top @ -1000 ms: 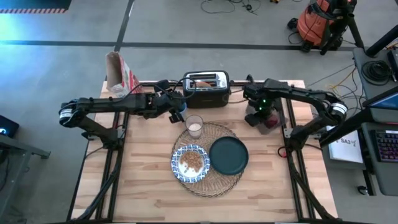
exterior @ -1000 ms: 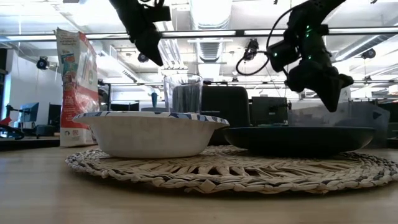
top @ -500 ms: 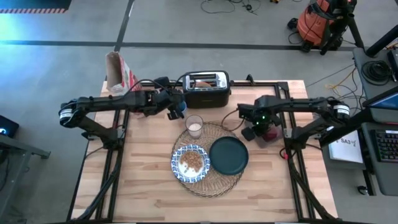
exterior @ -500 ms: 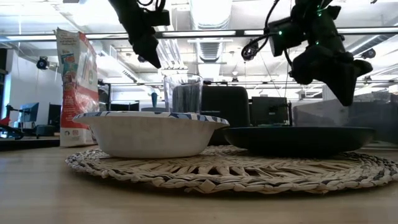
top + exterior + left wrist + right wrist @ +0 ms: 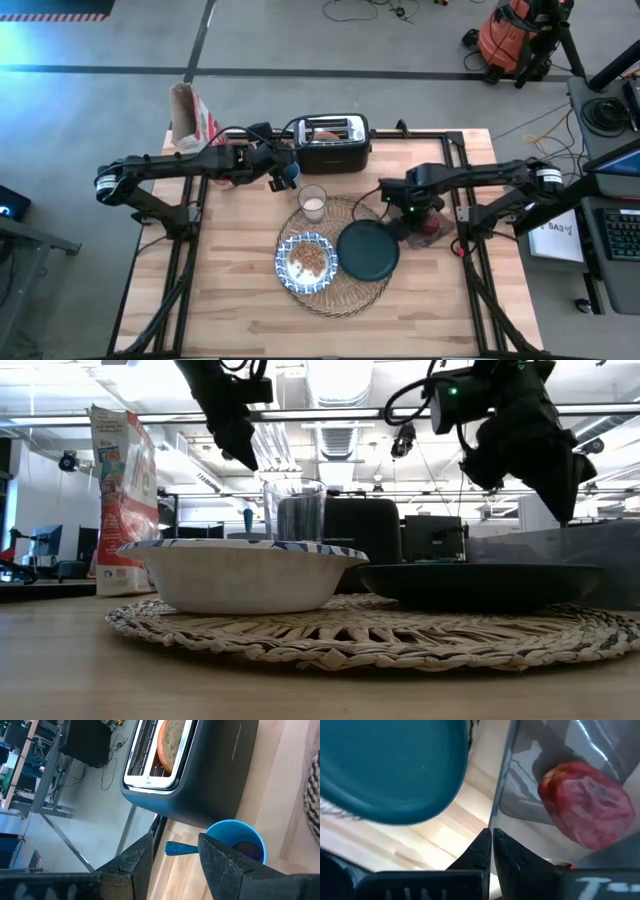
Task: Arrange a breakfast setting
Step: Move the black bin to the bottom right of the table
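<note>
High view straight down over whole table [image 5: 240,300], low view level at table height, close behind placemat [image 5: 350,635], both sharing bowl [image 5: 307,262] and plate [image 5: 368,250], wrist views close over toaster [image 5: 200,765], plate edge.

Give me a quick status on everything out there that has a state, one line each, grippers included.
toaster: bread in one slot
bowl: filled with cereal
glass: holds milk
plate: empty
blue cup: upright, spoon handle sticking out
left gripper: open, above the blue cup
right gripper: shut, holding the clear container's rim
</note>
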`<state>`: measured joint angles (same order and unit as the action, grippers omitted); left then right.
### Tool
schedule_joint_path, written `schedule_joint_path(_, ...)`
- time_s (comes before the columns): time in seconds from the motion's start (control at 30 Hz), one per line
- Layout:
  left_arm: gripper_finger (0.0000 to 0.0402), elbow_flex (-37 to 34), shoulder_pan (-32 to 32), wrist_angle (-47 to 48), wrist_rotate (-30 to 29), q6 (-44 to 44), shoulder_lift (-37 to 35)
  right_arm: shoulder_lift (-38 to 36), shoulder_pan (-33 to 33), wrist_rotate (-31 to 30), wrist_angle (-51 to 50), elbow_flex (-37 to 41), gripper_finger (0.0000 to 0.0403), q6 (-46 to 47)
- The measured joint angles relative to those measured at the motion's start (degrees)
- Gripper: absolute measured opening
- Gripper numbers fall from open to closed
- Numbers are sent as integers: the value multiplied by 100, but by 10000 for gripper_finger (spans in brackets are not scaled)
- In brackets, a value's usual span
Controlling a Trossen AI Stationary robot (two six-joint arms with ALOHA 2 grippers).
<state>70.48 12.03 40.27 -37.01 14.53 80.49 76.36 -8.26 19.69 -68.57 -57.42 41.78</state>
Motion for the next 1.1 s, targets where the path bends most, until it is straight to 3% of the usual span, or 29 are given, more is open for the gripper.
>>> schedule_joint_path(0.27,141,0,0,2,4,-216,0,-52,-117,46,-18,-320,30,-1063)
schedule_joint_path(0.63,141,0,0,13,9,-495,0,76,-250,-2127,57,-835,78,-3901)
schedule_joint_path(0.9,141,0,0,24,9,-683,0,76,-827,-2556,213,-824,147,-5083)
schedule_joint_path(1.1,141,0,0,22,9,-693,0,78,-1287,-2573,512,-653,163,-5902)
